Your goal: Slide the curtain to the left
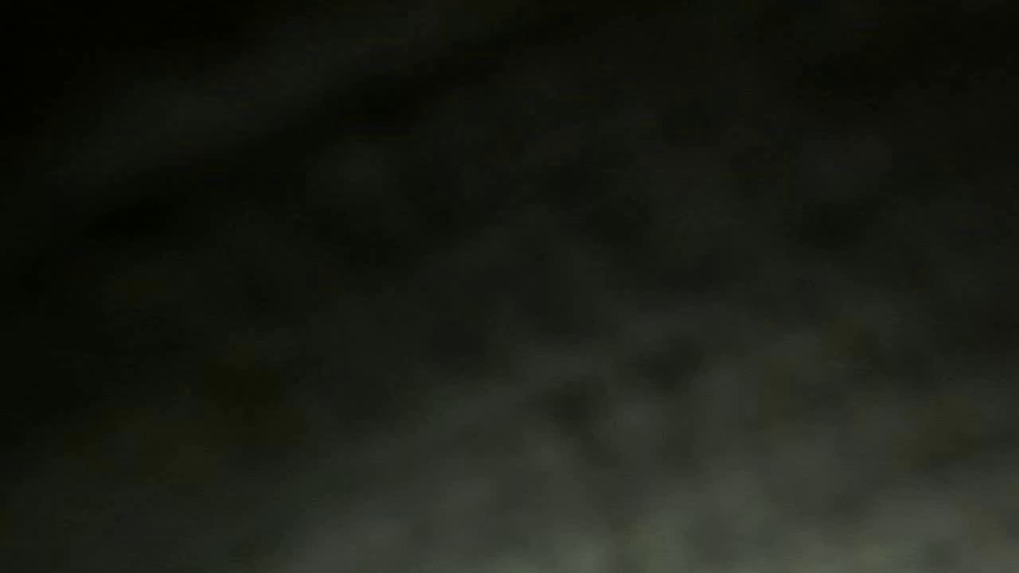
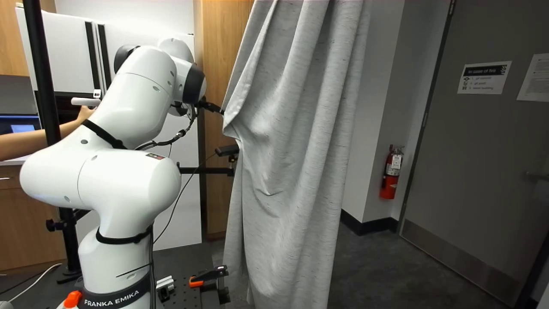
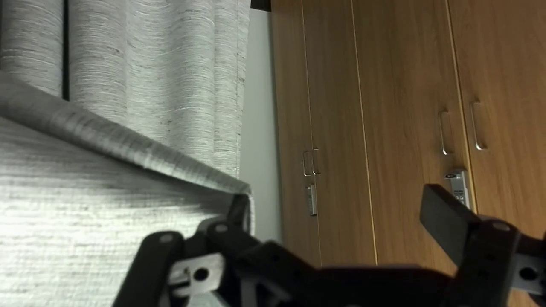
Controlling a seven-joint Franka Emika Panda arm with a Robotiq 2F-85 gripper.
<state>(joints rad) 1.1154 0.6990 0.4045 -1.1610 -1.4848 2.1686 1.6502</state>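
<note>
Dark floor, grey door and red fire extinguisher make up the background in an exterior view. Nearer, the curtain hangs in deep folds, its edge puckered toward the arm. A black camera on a bar sits just beside that edge. Judgement: a loose fold could snag there when the cloth moves.

Exterior view, almost black: dim grey patch low down, nothing identifiable.

Wrist view: gripper is spread wide, nothing clamped; cupboard doors show through the gap. Main risk, I judge: the cloth slips off, since only one finger appears to bear on it, and a turn of the wrist or a fast sweep would shed the fold. Position: curtain lies at the left of this view, its folded edge apparently touching that fingertip; the opposite finger is well apart from it. Which face takes the load I cannot tell.
</note>
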